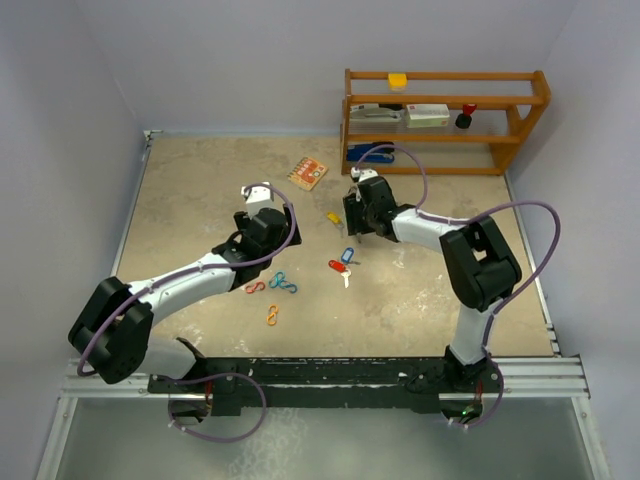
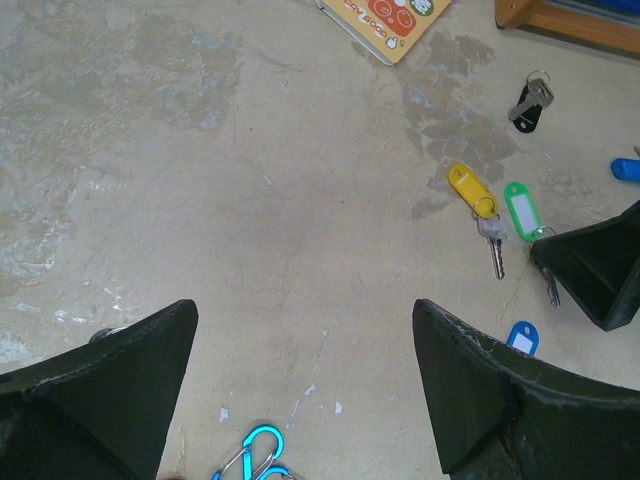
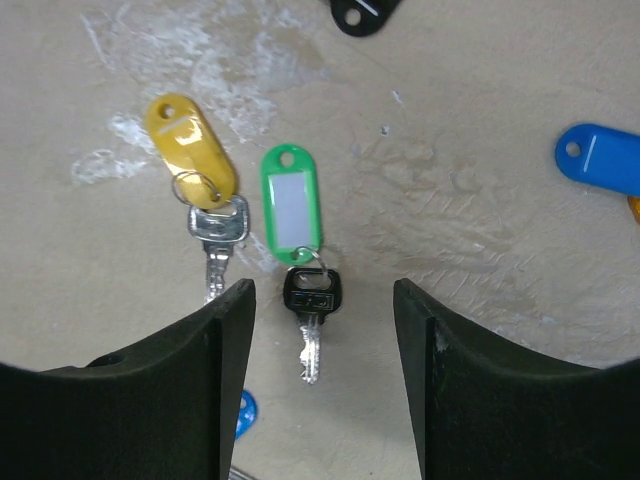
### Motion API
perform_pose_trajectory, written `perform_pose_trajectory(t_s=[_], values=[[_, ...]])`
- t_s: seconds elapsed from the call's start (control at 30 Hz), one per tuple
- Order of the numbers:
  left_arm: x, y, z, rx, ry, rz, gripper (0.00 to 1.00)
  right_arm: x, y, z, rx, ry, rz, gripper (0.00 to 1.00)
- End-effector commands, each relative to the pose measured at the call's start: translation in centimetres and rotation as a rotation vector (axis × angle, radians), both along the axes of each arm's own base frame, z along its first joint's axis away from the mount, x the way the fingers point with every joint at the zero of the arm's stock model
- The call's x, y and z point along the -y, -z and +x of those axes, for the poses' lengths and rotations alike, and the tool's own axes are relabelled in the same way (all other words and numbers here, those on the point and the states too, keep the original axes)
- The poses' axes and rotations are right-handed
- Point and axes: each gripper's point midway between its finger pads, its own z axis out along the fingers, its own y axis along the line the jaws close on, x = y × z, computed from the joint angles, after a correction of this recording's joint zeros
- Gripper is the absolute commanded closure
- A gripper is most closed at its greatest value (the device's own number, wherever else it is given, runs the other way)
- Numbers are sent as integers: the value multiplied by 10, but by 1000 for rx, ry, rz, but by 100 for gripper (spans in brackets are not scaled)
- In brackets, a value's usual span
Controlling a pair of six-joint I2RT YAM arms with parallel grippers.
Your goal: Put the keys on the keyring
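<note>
Key count: one yellow-tag key (image 3: 190, 145) and one green-tag key (image 3: 292, 208) side by side right at the right claw (image 3: 322, 292). There are also two blue tags (image 3: 598, 158), one black tag (image 3: 362, 12) further out and one red tag (image 1: 337, 266). Three wire clips (image 1: 283, 283) sit just beside the left claw (image 2: 305, 305). The right claw's roughly half open and gripping nothing, with the green-tag key's head lying between its fingers. The left claw's spread wide, empty.

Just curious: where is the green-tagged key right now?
In the right wrist view, the green-tagged key lies flat under the open right tool, just right of the yellow-tagged key.
</note>
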Motion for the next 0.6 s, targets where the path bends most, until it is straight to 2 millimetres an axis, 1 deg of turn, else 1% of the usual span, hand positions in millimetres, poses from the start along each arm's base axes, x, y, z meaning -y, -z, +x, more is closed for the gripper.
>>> perform_pose_trajectory(t_s=[0.0, 0.13, 0.3, 0.57], values=[[-1, -10, 3, 32, -17, -30, 15, -3, -10, 12, 37, -1, 20, 40], [-3, -10, 2, 34, -24, -27, 15, -9, -6, 10, 13, -12, 45, 45], [-6, -6, 2, 29, -32, -20, 15, -14, -3, 12, 5, -16, 61, 53], [-15, -7, 3, 26, -52, -13, 15, -14, 4, 13, -8, -12, 62, 58]])
